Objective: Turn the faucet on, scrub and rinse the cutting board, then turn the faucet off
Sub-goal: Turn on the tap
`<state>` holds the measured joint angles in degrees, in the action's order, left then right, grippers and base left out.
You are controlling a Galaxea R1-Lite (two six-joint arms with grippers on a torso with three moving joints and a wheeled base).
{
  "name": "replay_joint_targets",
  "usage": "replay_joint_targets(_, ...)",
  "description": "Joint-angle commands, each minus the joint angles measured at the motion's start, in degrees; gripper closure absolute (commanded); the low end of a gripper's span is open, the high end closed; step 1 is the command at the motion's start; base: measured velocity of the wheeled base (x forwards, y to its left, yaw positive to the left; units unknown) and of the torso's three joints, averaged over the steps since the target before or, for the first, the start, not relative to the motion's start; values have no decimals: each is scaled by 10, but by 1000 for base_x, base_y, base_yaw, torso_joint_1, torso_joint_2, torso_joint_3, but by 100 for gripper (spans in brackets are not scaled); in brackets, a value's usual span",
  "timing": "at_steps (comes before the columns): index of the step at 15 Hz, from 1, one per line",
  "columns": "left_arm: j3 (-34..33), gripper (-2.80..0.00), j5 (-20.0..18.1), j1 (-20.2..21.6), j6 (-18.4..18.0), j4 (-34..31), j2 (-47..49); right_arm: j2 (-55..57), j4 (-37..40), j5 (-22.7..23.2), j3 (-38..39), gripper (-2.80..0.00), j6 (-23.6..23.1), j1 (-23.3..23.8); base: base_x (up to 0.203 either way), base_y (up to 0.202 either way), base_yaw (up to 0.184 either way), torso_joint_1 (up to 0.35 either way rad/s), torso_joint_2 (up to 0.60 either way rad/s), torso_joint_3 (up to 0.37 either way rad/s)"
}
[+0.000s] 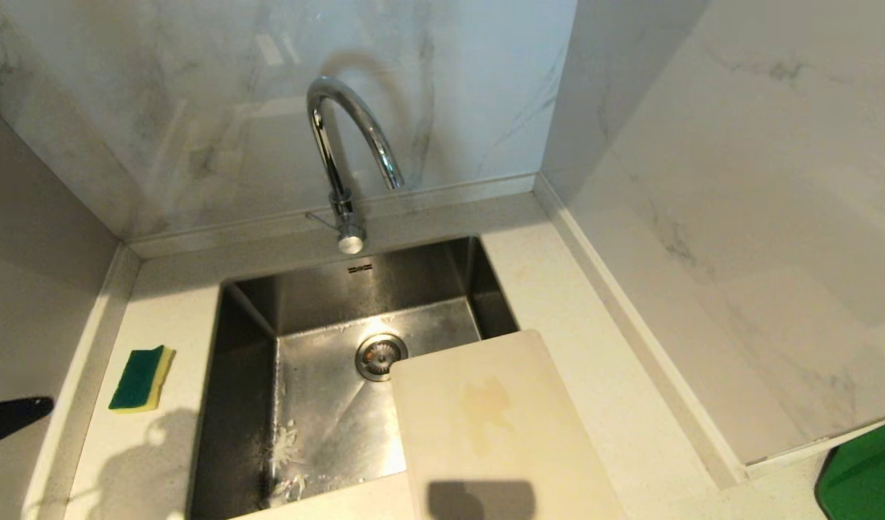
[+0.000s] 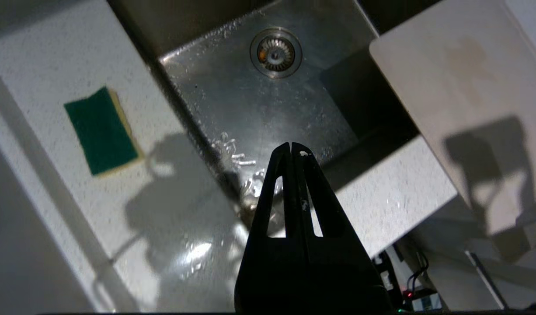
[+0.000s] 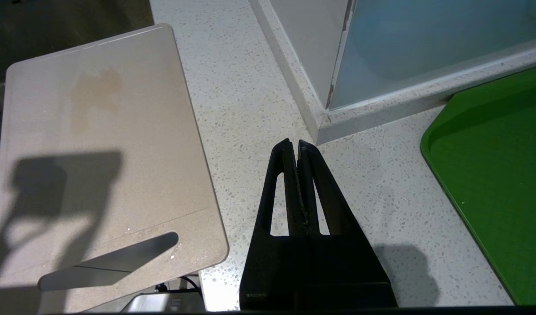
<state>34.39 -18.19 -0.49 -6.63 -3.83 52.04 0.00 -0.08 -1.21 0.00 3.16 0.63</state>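
At frame centre, the faucet (image 1: 345, 155) stands dry behind the sink (image 1: 255, 339); the stained cutting board (image 1: 486, 426) overhangs its lower-right corner. Both the left pincer (image 2: 291, 149) and right pincer (image 3: 293, 146) are pressed together, empty. First step pending: reaching the lever (image 1: 320, 217).

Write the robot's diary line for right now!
faucet: off | cutting board: over sink corner | left pincer: shut, empty | right pincer: shut, empty

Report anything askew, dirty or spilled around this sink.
The cream-white plastic cutting board lies skewed, one corner jutting over the steel sink basin, and bears a yellowish stain. Water droplets sit on the basin floor. Nothing looks damaged.
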Motion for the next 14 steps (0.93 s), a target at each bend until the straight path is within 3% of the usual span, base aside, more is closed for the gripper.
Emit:
replay_joint_targets(1,62,0,-4,-5,20,36,158,0,0,0,1,0,0,0,0,0,0,0,0,0)
replay_joint_targets(4,167,0,-5,-12,63,77,282,0,0,0,0,0,0,1,0,0,0,0,0,0)
replay_joint_targets(7,294,0,-3,-35,115,87,392,0,0,0,0,0,0,0,0,0,0,0,0,0)
replay_joint_targets(9,360,0,3,-49,130,86,449,0,0,0,1,0,0,0,0,0,0,0,0,0)
replay_joint_targets(14,534,0,81,-61,149,79,596,0,0,0,0,0,0,0,0,0,0,0,0,0)
